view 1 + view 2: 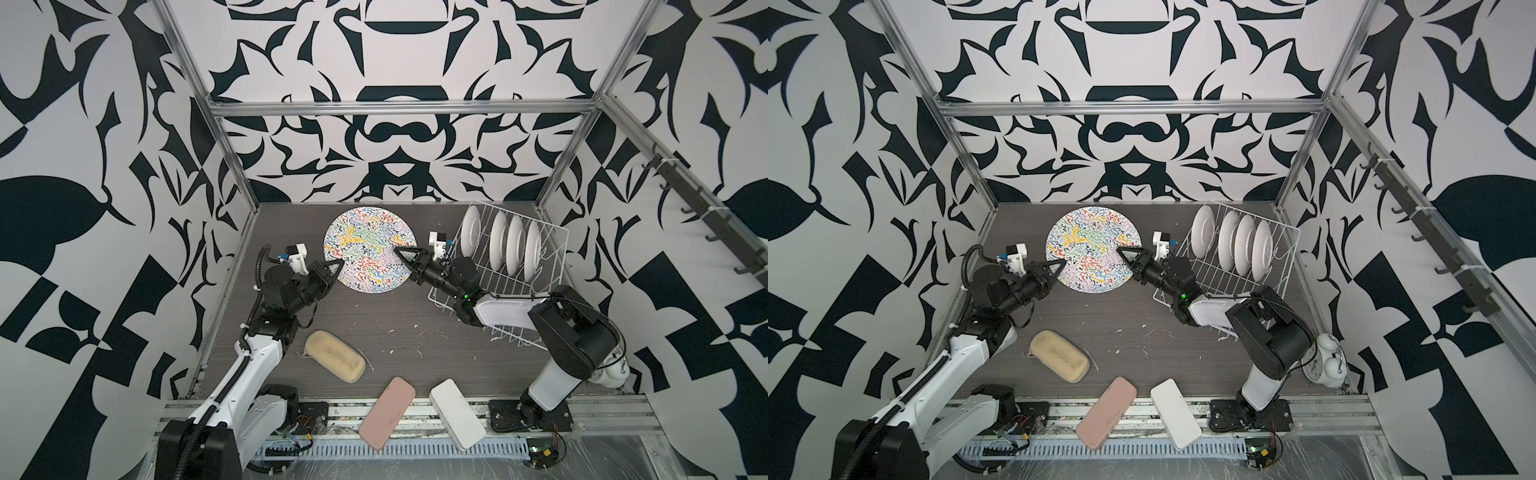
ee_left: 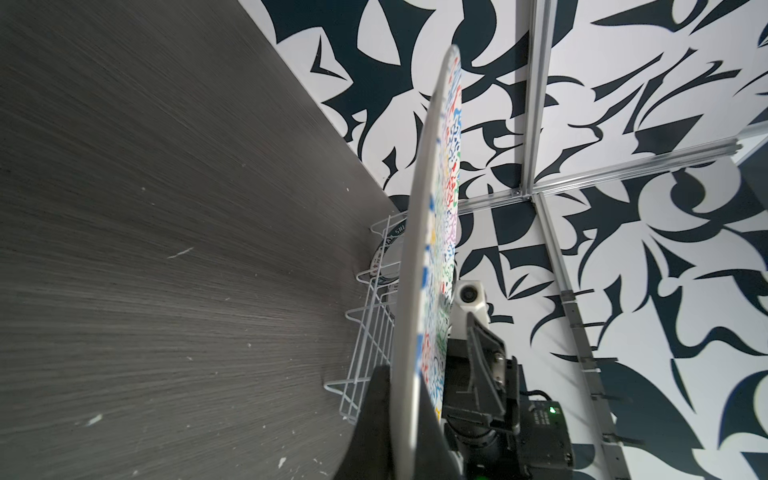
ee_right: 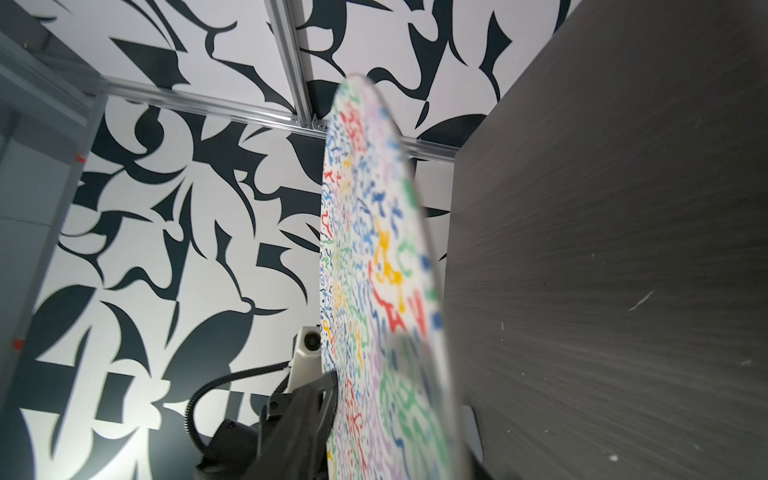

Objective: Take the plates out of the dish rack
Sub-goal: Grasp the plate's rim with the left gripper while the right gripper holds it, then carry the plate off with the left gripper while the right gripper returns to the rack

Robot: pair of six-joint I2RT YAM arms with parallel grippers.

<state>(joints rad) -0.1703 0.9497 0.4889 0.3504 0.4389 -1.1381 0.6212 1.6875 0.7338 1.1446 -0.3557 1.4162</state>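
Pink pad (image 1: 386,417) and white pad (image 1: 457,413) lie nearest, yet the danger sits farther back: the squiggle plate (image 1: 370,249) hangs over the table (image 1: 395,316) left of the dish rack (image 1: 552,249), the right gripper (image 1: 401,252) with fingers spread clear of it, so the lone rim pinch of the left gripper (image 1: 338,266) may let it tip.

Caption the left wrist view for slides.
Left end effector grips the colourful plate by its rim, dish rack beyond.
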